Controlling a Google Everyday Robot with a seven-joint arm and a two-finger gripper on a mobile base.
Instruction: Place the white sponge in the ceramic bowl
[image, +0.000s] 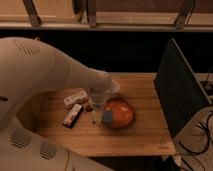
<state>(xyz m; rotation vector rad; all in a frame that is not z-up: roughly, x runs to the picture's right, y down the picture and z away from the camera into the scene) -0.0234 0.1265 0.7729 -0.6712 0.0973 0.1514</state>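
Gripper (95, 116) left of ceramic bowl (126, 112), white sponge (107, 117) seemingly inside.

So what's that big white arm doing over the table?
The robot arm holds the white sponge in its pincer, shut on it, right at the left rim of the orange ceramic bowl on the wooden table. The sponge does not look set down in the bowl yet. A white block, a wrapped bar and a plastic cup sit nearby.
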